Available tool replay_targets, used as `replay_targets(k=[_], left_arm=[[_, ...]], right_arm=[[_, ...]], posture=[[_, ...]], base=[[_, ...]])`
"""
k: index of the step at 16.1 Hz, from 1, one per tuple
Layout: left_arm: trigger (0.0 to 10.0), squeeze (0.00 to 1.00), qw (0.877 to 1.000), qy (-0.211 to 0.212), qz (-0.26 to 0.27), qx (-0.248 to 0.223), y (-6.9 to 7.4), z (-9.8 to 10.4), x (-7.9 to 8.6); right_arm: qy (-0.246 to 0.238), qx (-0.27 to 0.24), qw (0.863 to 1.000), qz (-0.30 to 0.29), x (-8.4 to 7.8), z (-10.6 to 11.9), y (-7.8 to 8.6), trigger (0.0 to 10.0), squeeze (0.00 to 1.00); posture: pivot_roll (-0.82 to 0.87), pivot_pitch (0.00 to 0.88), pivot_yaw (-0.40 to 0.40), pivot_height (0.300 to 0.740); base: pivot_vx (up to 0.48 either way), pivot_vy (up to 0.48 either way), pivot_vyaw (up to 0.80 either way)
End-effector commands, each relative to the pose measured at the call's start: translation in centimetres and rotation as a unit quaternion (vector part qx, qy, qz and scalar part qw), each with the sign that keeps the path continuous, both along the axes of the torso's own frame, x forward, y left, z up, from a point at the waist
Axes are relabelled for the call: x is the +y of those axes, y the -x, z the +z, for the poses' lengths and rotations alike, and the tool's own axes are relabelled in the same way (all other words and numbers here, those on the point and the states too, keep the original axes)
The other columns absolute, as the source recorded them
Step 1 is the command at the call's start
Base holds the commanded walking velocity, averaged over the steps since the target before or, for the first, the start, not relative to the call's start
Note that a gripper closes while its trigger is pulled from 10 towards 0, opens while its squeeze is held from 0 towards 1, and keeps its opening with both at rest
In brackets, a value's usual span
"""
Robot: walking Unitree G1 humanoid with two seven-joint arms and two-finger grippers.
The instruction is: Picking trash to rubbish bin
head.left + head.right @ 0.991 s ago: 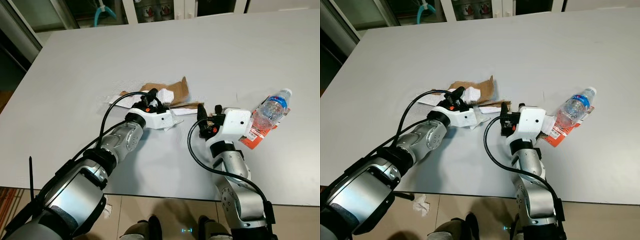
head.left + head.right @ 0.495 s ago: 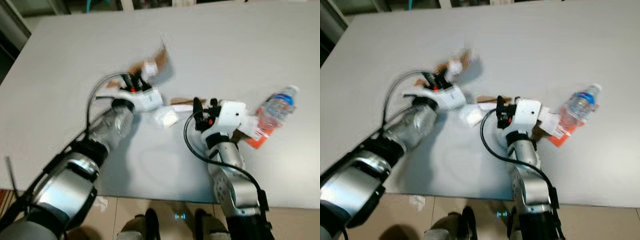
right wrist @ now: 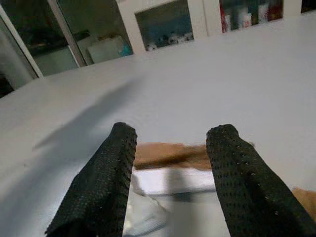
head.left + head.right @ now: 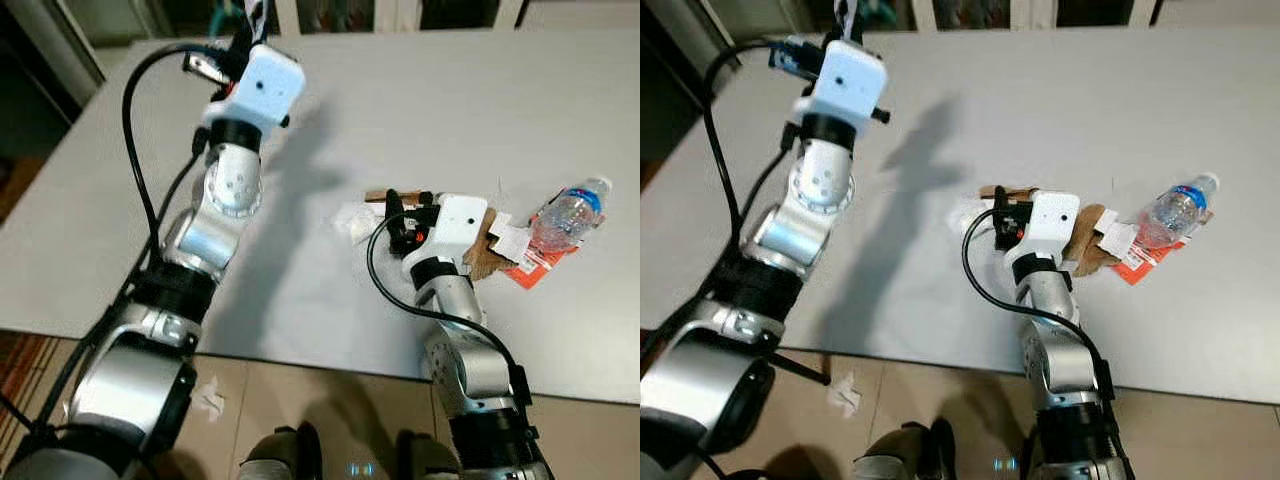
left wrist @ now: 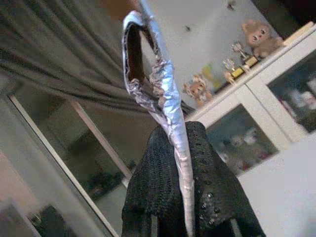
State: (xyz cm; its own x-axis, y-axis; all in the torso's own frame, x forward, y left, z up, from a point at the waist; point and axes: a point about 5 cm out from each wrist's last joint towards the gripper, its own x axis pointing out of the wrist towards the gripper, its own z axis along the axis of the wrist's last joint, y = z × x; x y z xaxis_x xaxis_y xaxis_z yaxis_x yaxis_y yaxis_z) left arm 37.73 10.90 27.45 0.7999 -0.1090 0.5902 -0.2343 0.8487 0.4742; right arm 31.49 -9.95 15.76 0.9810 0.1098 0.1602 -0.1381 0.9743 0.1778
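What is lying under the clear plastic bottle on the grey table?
An orange-red wrapper pokes out beneath the clear plastic bottle, beside a brown cardboard scrap. Whatever lies under the bottle's middle is covered.

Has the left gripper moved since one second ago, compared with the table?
Yes. The left gripper was low over the paper scraps near the table middle; now it is raised toward the far left corner, shut on a foil-lined scrap.

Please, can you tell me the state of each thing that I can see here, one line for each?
Left gripper: raised high, shut on a foil wrapper.
Right gripper: open, low over the table.
Water bottle: lying on its side, cap on.
Cardboard piece: flat on the table.
Crumpled tissue: lying loose.
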Motion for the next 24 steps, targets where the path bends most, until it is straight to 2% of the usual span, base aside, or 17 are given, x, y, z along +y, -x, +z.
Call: replay_targets(k=[1, 2, 3, 4, 5, 9, 11, 14, 16, 17, 18, 23, 24], left_arm=[[10.0, 0.0, 0.997, 0.022, -0.005, 0.073, 0.1, -3.3, 0.6], [10.0, 0.0, 0.995, 0.029, -0.008, 0.095, 0.3, -4.5, 0.6], [10.0, 0.0, 0.989, 0.049, -0.014, 0.136, 0.7, -6.4, 0.8], [10.0, 0.0, 0.979, 0.078, -0.013, 0.187, 1.5, -9.2, 1.2], [10.0, 0.0, 0.975, 0.086, -0.009, 0.205, 1.9, -10.1, 1.5], [10.0, 0.0, 0.973, 0.079, -0.007, 0.218, 2.9, -11.0, 2.0], [10.0, 0.0, 0.974, 0.083, -0.001, 0.213, 2.8, -10.5, 2.4], [10.0, 0.0, 0.975, 0.081, 0.008, 0.206, 2.3, -9.7, 3.0], [10.0, 0.0, 0.975, 0.08, 0.008, 0.207, 2.4, -9.7, 3.1], [10.0, 0.0, 0.975, 0.077, 0.006, 0.21, 2.5, -9.8, 3.0], [10.0, 0.0, 0.975, 0.071, 0.004, 0.211, 2.6, -9.9, 2.9], [10.0, 0.0, 0.974, 0.073, -0.002, 0.215, 3.2, -10.1, 2.6], [10.0, 0.0, 0.975, 0.075, -0.031, 0.207, 3.0, -9.4, 2.8]], right_arm=[[-0.004, -0.008, 1.0, 0.007, 0.3, 0.4, -0.2, 10.0, 0.0], [-0.002, -0.007, 1.0, 0.009, 0.3, 0.3, -0.3, 10.0, 0.0], [0.006, 0.001, 1.0, 0.015, 0.4, 0.1, -0.4, 10.0, 0.0], [0.01, 0.014, 0.999, 0.029, 0.7, -0.5, -0.4, 10.0, 0.99], [0.007, 0.018, 0.999, 0.036, 0.9, -0.7, -0.4, 10.0, 1.0], [0.008, 0.018, 0.998, 0.062, 1.8, -0.8, -0.3, 10.0, 1.0], [0.008, 0.018, 0.997, 0.074, 2.3, -0.8, -0.3, 10.0, 1.0], [0.04, 0.051, 0.994, 0.083, 2.8, -1.7, -0.3, 10.0, 1.0], [0.046, 0.054, 0.994, 0.084, 2.9, -1.8, -0.2, 10.0, 1.0], [0.049, 0.052, 0.994, 0.081, 2.9, -1.7, -0.3, 10.0, 0.11], [0.052, 0.054, 0.994, 0.078, 2.8, -1.7, -0.3, 10.0, 0.0], [0.066, 0.088, 0.992, 0.061, 2.1, -2.5, -0.5, 10.0, 0.0], [0.069, 0.097, 0.991, 0.058, 2.0, -2.7, -0.6, 10.0, 0.0]], posture=[[-0.06, 0.052, 0.12, 0.72], [-0.06, 0.05, 0.12, 0.72], [-0.06, 0.046, 0.118, 0.72], [-0.06, 0.042, 0.115, 0.72], [-0.06, 0.04, 0.115, 0.72], [-0.04, 0.033, 0.105, 0.72], [-0.05, 0.033, 0.105, 0.72], [-0.05, 0.043, 0.107, 0.72], [-0.05, 0.055, 0.107, 0.72], [-0.05, 0.06, 0.106, 0.72], [-0.05, 0.066, 0.104, 0.72], [-0.04, 0.102, 0.09, 0.72], [-0.04, 0.12, 0.079, 0.72]], base=[[0.0, 0.0, 0.0], [0.0, 0.0, 0.0], [0.0, 0.0, 0.0], [0.0, 0.0, 0.0], [0.0, 0.0, 0.0], [0.0, 0.0, 0.0], [0.0, 0.0, 0.0], [0.0, 0.0, 0.0], [0.0, 0.0, 0.0], [0.0, 0.0, 0.0], [0.0, 0.0, 0.0], [0.0, 0.0, 0.0], [0.0, 0.0, 0.0]])
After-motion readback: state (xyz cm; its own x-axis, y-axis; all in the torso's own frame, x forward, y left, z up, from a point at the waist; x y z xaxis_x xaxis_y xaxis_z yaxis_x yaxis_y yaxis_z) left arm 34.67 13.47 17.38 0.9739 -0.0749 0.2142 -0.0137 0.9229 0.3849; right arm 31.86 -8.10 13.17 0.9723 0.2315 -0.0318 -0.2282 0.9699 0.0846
